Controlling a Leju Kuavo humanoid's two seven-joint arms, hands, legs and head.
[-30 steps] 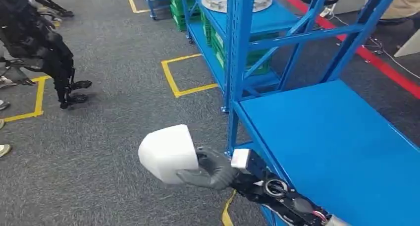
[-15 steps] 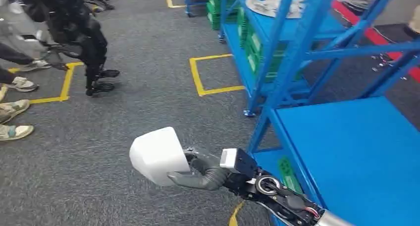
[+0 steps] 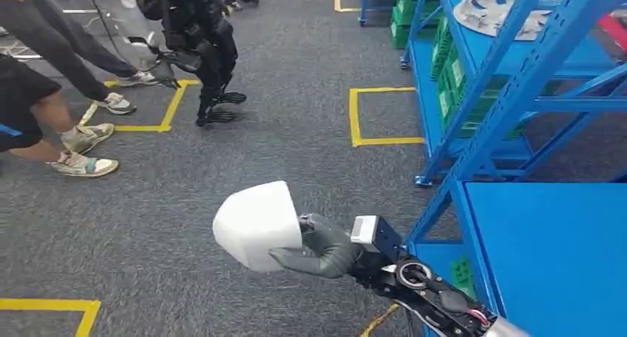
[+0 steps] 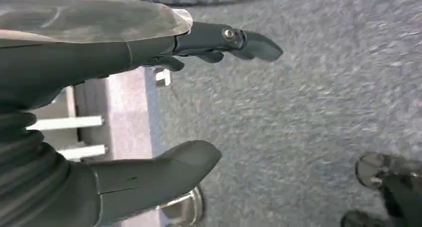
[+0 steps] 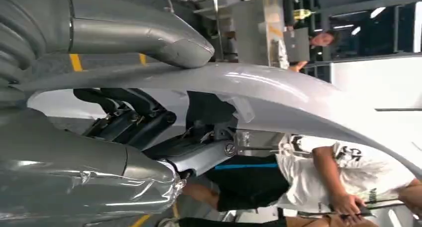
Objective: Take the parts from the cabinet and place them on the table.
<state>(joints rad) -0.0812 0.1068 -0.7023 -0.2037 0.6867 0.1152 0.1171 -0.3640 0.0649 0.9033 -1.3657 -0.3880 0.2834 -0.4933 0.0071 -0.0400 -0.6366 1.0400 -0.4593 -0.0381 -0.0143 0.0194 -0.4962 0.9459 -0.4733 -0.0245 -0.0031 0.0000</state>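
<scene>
White part [image 3: 255, 224]; blue shelving [image 3: 510, 86]; grey carpet [image 3: 148, 204].

This looks like a workshop or a storeroom in a factory. Tall blue metal racks [image 3: 510, 78] stand on the right, with green bins [image 3: 458, 86] on their low shelves and a big round metal part [image 3: 503, 12] up high. The floor is grey carpet [image 3: 281, 152] with yellow tape squares [image 3: 384, 115] marked on it. Another dark robot [image 3: 196, 41] stands far off on the left, near some people [image 3: 44, 93].

Head view looks steeply down from high, blue rack [image 3: 510, 78] at two o'clock. Both wrist cameras sit tight behind their hands; left wrist and head views share the grey carpet [image 3: 148, 226].
</scene>
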